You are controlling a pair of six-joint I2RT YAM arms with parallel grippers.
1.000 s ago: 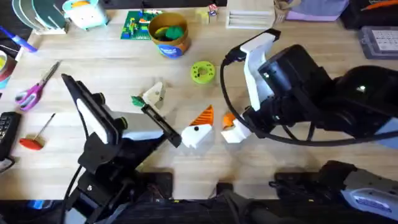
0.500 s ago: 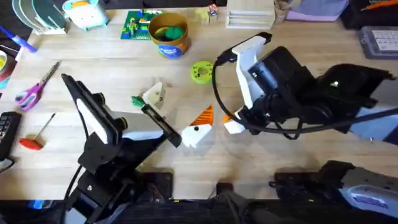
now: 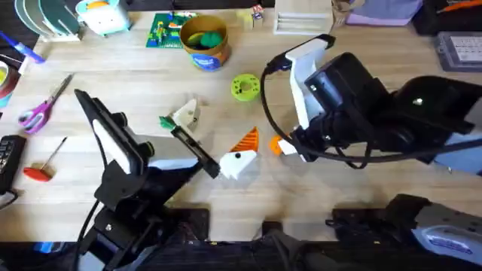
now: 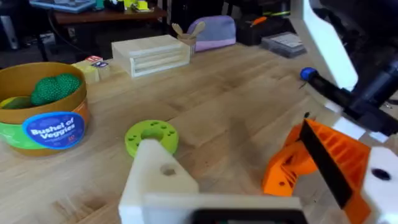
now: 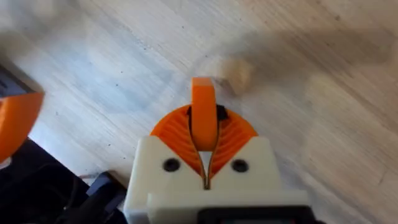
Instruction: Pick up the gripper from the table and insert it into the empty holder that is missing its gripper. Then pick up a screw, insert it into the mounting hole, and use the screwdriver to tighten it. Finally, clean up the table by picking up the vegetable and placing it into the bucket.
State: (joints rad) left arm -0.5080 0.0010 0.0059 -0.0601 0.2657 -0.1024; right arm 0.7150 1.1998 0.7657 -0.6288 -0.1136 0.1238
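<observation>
A white wedge with an orange ribbed face sits at the end of the black holder (image 3: 197, 150) on my left arm. It also shows in the left wrist view, against the black bar. Across a wide gap from it stands the plain white finger (image 4: 155, 180), so my left gripper (image 3: 217, 129) is open. My right gripper (image 3: 281, 147) hovers just right of the wedge, shut on the gripper, a small orange piece (image 5: 203, 93). The vegetable (image 3: 166, 120) lies by the white finger. The bucket (image 3: 205, 41) stands far back. The screwdriver shows in the left wrist view, by my right arm.
A lime-green disc (image 3: 245, 86) lies between the bucket and the right arm. Scissors (image 3: 41, 105) and a red-handled tool (image 3: 41, 167) lie on the table (image 3: 135, 83) at the left. A small patch of light shows on the wood under the right gripper.
My right arm swung a little left, then back, and its gripper now sits slightly farther from the table's front edge. The left arm and the wedge have not moved.
</observation>
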